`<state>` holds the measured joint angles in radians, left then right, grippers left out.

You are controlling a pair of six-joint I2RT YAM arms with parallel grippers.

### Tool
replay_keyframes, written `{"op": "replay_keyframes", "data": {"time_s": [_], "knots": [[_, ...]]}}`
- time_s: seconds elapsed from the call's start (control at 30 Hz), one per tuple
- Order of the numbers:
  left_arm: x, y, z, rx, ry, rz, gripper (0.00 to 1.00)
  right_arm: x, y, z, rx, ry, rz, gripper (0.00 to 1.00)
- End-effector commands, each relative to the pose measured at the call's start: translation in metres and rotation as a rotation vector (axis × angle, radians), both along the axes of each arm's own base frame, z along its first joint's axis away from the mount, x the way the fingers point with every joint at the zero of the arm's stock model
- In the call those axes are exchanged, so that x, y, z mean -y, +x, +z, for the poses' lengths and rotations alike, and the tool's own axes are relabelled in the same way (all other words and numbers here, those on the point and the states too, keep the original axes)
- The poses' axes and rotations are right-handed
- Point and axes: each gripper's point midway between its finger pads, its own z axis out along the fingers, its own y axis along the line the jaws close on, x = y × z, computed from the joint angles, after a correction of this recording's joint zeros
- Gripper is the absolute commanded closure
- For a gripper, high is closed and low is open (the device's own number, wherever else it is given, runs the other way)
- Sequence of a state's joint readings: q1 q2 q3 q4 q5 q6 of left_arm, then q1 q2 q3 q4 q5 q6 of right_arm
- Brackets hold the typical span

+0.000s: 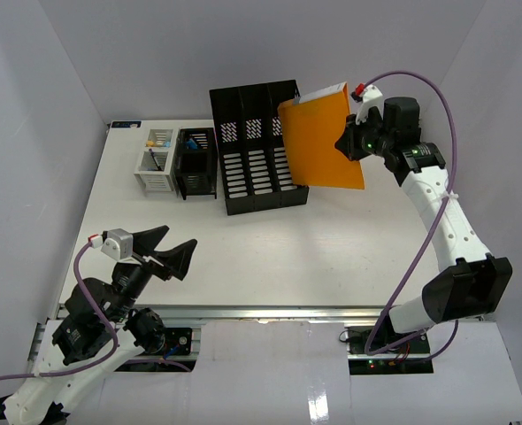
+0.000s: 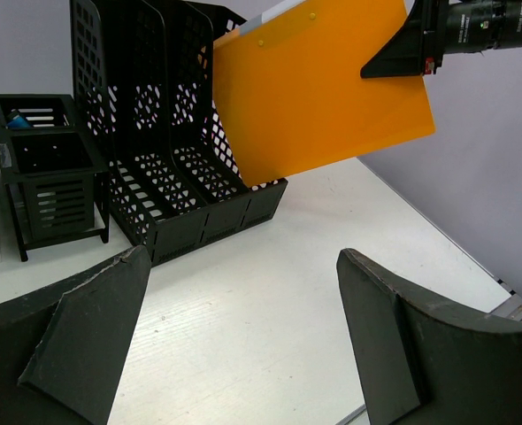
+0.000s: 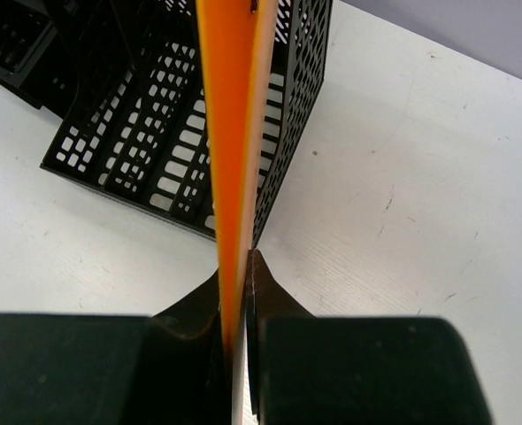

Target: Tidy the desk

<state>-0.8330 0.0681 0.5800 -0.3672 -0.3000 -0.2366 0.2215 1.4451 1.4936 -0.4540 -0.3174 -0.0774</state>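
Your desk (image 1: pixel 332 257) spread ahead of both arms, with the black file rack (image 1: pixel 257 177) at its far middle. The orange folder (image 1: pixel 318 142) hung tilted above the rack's rightmost slot, lower corner pointing down-left into it, its plane roughly along the dividers. Your right gripper (image 1: pixel 344 142), reaching far, pinched the folder's right edge. Your left gripper (image 1: pixel 168 250) sat wide open and empty at the near left.

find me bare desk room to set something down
Widest bare patch: desk between file rack and front rail, right of the left pincer. Crowded at the back: white organizer, black organizer, rack, orange folder in the right pincer.
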Motion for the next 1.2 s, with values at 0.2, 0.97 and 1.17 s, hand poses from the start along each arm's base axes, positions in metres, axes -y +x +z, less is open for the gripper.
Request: {"op": "replay_keyframes", "data": {"time_s": [0.2,0.97,1.17], "knots": [[0.001,0.003,-0.008,-0.022,0.018,0.009,0.02,-0.018,0.020,0.040,0.084,-0.067,0.031,0.92],[0.002,0.005,-0.010,-0.030,0.031,0.015,0.02,-0.041,0.051,0.061,0.086,-0.087,0.076,0.86],[0.003,0.005,-0.011,-0.031,0.033,0.013,0.02,-0.047,0.055,0.073,0.115,-0.062,0.088,0.89]]}}
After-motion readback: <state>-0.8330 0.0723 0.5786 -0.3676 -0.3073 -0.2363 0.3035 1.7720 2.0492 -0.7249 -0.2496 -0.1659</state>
